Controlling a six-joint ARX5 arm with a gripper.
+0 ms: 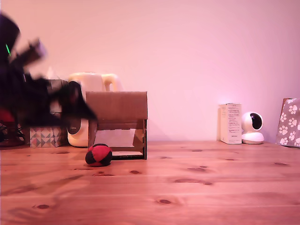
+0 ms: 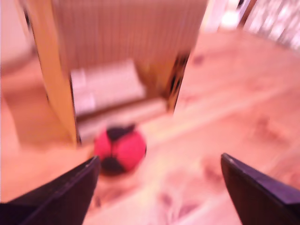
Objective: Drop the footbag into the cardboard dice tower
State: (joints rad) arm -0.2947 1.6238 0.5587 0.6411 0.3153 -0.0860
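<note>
the footbag (image 1: 98, 155) is seen on the wooden table (image 1: 197, 187), just in front of the cardboard dice tower (image 1: 117, 124) at its lower opening, toward the exterior view's left corner. the gripper (image 2: 159, 185) is spread wide, nothing held; in the wrist view the footbag (image 2: 119, 150) lies ahead of it, apart from both fingers (image 2: 61, 197), nearer one of them. the arm (image 1: 33, 101) is shown only as a dark blur in the exterior view. a cream kettle (image 1: 89, 84), white camera (image 1: 253, 127) and white box (image 1: 230, 123) are shown there.
</note>
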